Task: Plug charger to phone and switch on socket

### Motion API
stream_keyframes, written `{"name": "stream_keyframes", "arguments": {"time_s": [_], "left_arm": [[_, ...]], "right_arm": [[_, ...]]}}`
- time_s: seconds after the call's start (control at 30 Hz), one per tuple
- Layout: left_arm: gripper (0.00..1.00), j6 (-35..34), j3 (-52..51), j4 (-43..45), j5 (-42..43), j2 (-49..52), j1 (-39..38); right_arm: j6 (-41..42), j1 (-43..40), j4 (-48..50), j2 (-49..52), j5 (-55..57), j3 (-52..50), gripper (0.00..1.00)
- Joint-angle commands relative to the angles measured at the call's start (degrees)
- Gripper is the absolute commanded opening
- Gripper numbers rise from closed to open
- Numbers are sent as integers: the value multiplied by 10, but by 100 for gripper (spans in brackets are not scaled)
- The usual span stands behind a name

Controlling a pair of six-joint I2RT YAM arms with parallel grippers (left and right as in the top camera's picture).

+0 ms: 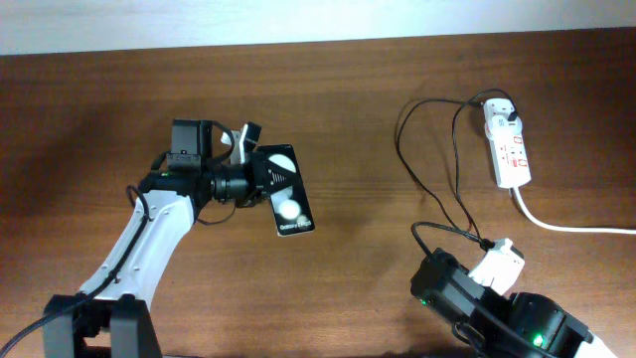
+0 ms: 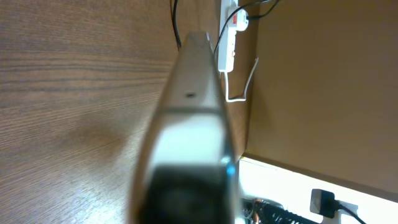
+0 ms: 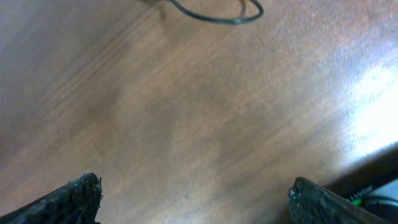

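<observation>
The left gripper (image 1: 252, 185) is clamping the phone (image 1: 284, 195) by one edge at centre-left of the table (image 1: 358, 268), its face showing to the overhead camera. The charger (image 1: 437, 169) cable is lying in loose loops right of centre. The right gripper (image 1: 500, 261) is holding its fingers wide apart, nothing between them. The socket (image 1: 511, 149) is lying at far right, the white adapter sitting at its far end.
</observation>
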Motion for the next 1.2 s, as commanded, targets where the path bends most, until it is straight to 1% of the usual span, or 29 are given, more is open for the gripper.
{"name": "stream_keyframes", "arguments": {"time_s": [0.0,0.07,0.17,0.23,0.33,0.4,0.5,0.6,0.67,0.73,0.8,0.87,0.93,1.03,1.17], "left_arm": [[0,23,-4,2,24,-8,0],[0,23,-4,2,23,-8,0],[0,23,-4,2,21,-8,0],[0,23,-4,2,21,-8,0],[0,24,-4,1,22,-8,0],[0,24,-4,1,22,-8,0],[0,24,-4,-1,22,-8,0],[0,24,-4,-1,21,-8,0],[0,24,-4,-1,21,-8,0],[0,24,-4,-1,21,-8,0],[0,24,-4,-1,21,-8,0],[0,24,-4,-1,21,-8,0],[0,24,-4,-1,21,-8,0],[0,24,-4,-1,21,-8,0],[0,24,-4,-1,21,-8,0]], "right_arm": [[-19,-2,13,4,37,-3,99],[-30,-16,20,15,36,0,99],[-106,-80,24,82,29,53,99],[-135,-111,24,122,18,87,99],[-202,-163,24,209,-3,165,99],[-228,-181,25,254,-4,212,99],[-289,-206,26,324,-6,294,99],[-344,-235,24,390,-29,374,99],[-347,-262,12,447,-30,438,99],[-349,-282,13,483,-28,475,99],[-368,-313,46,535,-26,522,99],[-376,-334,89,574,-31,543,100],[-381,-349,141,608,-43,544,100],[-420,-363,220,669,-85,544,100],[-421,-376,268,742,-88,544,100]]}}
